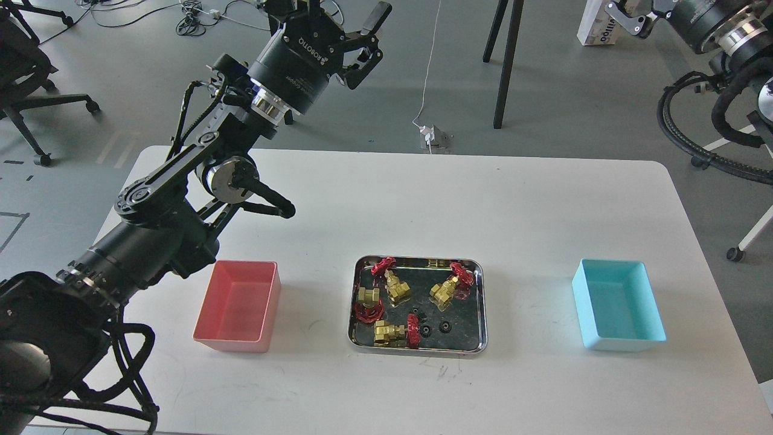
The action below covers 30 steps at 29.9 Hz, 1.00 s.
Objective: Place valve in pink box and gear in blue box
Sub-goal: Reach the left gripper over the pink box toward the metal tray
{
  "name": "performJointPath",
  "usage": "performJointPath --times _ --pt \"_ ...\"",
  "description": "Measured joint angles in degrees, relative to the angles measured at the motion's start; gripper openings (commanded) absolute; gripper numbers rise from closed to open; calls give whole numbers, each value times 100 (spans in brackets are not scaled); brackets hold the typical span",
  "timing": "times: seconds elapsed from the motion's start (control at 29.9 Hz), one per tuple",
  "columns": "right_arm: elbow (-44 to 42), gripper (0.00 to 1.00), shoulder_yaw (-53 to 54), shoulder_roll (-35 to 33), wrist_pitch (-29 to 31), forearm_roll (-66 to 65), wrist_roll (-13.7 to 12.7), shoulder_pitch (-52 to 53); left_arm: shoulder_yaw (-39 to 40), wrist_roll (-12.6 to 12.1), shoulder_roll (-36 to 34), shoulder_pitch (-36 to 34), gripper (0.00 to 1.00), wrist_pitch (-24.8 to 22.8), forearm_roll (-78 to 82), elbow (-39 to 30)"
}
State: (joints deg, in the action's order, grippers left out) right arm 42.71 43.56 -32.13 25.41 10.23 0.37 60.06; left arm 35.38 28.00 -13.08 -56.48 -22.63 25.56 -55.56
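Several brass valves with red handwheels lie in a shiny steel tray (pixel 482 305) at the table's middle front, one of them at the tray's back left (pixel 394 285). Three tiny black gears lie in the tray's front part, one at its front right (pixel 445 327). The pink box (pixel 240 308) stands left of the tray and holds nothing. The blue box (pixel 617 311) stands at the right and holds nothing. My left gripper (pixel 369 39) is open and empty, raised high beyond the table's back left. My right gripper (pixel 625 18) shows only partly at the top right edge.
The white table (pixel 423 199) is bare behind the tray. On the floor beyond it stand a black stand leg (pixel 506 60), a white plug and cable (pixel 430 130) and an office chair (pixel 30 90) at the left.
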Motion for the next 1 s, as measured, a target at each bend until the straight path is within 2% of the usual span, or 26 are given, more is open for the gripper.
performJointPath --times 0.13,0.27,0.4,0.54,0.74,0.84,0.94,1.0 --pt "-6 100 51 -36 -99 6 -2 -47 -1629 0 -309 -1128 99 655 -10 -256" --pt "-26 100 68 -50 -117 7 -2 -100 -3655 -1 -252 -2581 99 1195 -29 -468" --pt "-49 100 73 -96 -200 66 -3 -158 -5837 0 245 -3862 99 1631 54 -583" --pt "-43 100 73 -203 -585 547 -23 -164 -7858 0 923 -4628 99 2178 881 -749" --pt "-3 100 66 -334 -736 757 -25 -164 -9847 0 1295 -4719 98 3570 1892 -889" --pt "-4 100 65 -359 -745 773 -25 -168 -10233 1 1306 -4461 98 4019 1946 -972" --pt "-1 100 54 -348 -828 778 -63 -159 -10335 0 1308 -4131 98 4205 2014 -991" --pt "18 100 42 -307 -925 779 -184 -92 -10349 1 1309 -3880 98 4251 2149 -1005"
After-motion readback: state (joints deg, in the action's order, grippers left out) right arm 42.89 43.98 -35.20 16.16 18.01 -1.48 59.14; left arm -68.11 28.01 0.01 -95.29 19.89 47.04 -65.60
